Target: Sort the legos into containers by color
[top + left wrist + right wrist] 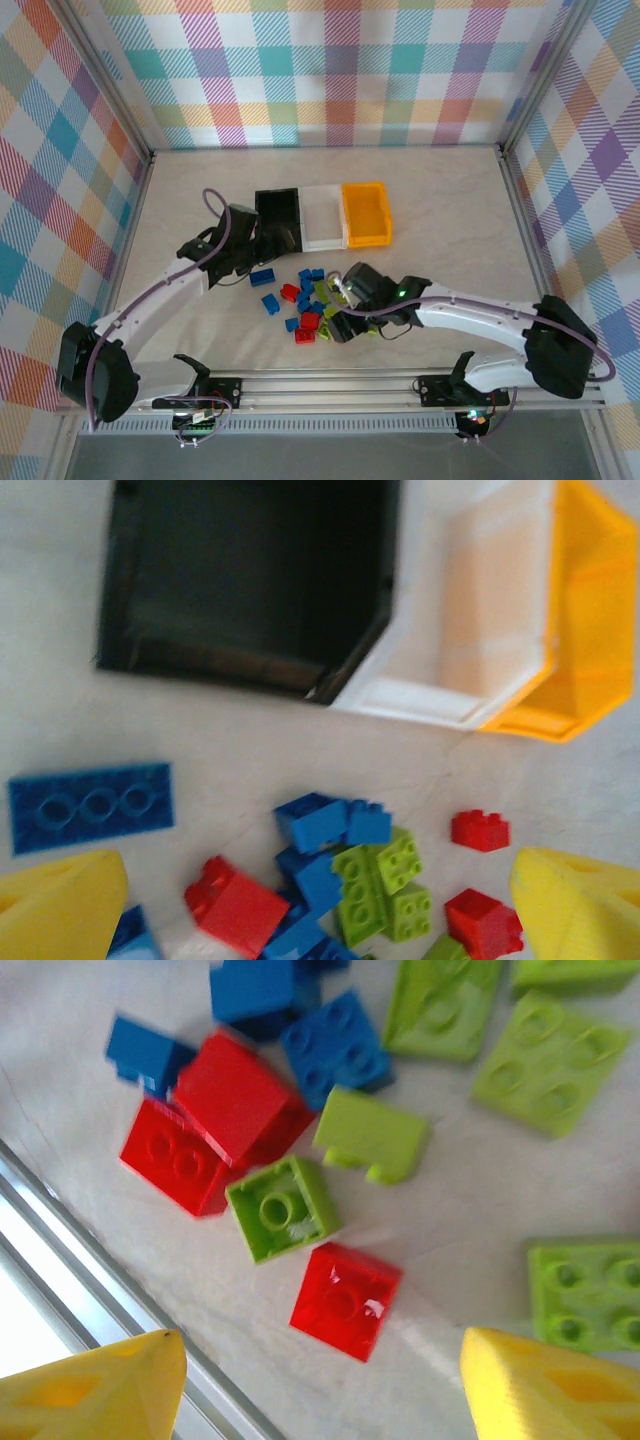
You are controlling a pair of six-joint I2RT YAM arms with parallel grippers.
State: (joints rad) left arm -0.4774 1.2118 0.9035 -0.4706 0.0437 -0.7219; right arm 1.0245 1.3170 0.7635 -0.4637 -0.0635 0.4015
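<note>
Blue, red and lime green legos (310, 300) lie in a loose pile in front of three containers: black (278, 218), white (322, 216) and orange-yellow (367, 213). My left gripper (258, 252) hovers between the black bin and the pile. It is open and empty (320, 910), with a flat blue plate (90, 805) to its left. The black bin (250, 580) and white bin (470, 610) look empty. My right gripper (338, 318) is open (320, 1390) low over the pile's near side. A small red brick (345, 1300) lies just ahead of its yellow fingers (95, 1390), untouched.
The metal rail (100, 1270) at the table's near edge runs close beside the right gripper's left finger. A lime green brick (282, 1208) and two red bricks (215, 1120) crowd just beyond the small red one. Patterned walls enclose the table.
</note>
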